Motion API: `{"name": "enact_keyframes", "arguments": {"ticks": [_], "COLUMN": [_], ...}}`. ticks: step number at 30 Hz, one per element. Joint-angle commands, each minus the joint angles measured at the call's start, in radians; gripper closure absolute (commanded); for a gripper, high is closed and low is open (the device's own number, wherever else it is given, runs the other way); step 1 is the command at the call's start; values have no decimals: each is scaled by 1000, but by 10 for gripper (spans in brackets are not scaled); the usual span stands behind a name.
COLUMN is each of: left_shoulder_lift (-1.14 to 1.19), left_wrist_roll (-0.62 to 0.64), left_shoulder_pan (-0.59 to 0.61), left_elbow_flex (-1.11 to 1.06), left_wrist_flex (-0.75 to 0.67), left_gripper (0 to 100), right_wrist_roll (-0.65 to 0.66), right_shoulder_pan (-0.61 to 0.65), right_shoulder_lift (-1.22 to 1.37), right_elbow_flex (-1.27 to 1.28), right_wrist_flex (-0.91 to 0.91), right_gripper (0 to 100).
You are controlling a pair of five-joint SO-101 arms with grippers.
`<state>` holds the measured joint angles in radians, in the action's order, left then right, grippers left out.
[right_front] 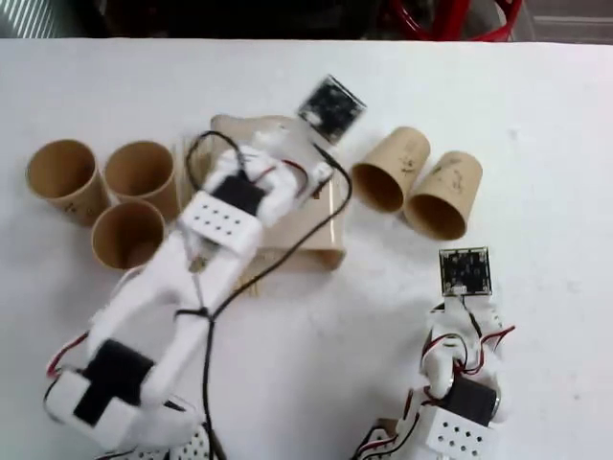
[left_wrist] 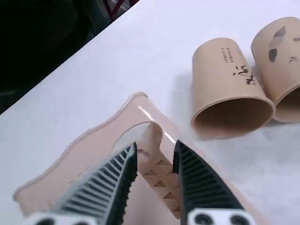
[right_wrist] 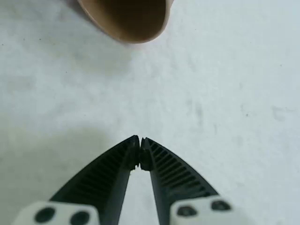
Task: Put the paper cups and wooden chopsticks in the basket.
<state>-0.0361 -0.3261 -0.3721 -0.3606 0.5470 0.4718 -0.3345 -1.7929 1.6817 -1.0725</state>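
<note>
— What's hard to make out?

— In the high view the left arm lies across the basket at centre frame, so most of the basket's inside is covered. A thin tan strip pokes out at its lower edge beneath the black cable. I can't tell whether that is chopsticks. The right arm is cut off by the bottom edge at lower right. In the left wrist view one of the two lying cups runs off the right edge. In the right wrist view a cup's mouth is cut by the top edge.

— And the claws?

— The left claw is parted by a narrow gap, with its tips over the basket's end wall by the handle hole. A bit of that wall shows between the jaws, and I can't tell whether they touch it. The right claw is fully closed, tips together, holding nothing, above bare table.

— Where are the cups?

— Three standing cups cluster at the left of the high view, close to the basket's left side. The lying cups rest on their sides, touching each other, right of the basket, with their mouths toward the lower frame.

— The surroundings?

— A white table. A dark strip runs along the top edge, with something red at upper right.
</note>
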Motion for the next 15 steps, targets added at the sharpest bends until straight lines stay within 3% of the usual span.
{"name": "enact_keyframes", "arguments": {"ticks": [1,5,9,15], "left_shoulder_lift": [62,154,203,262], "left_wrist_roll": [14,40,157,341], "left_shoulder_pan": [-19,-12,-15,4], "left_elbow_flex": [55,109,176,229], "left_wrist_flex": [-31,-18,84,160], "left_gripper": [867,823,753,752], "right_wrist_roll": [2,2,2,2], "right_shoulder_pan": [-8,-8,-8,-8], "right_shoulder_lift": [-4,-4,-4,-4], "right_elbow_flex": [9,9,9,9], "right_wrist_flex": [-7,-7,-7,-7], "right_gripper": [981,981,981,981]}}
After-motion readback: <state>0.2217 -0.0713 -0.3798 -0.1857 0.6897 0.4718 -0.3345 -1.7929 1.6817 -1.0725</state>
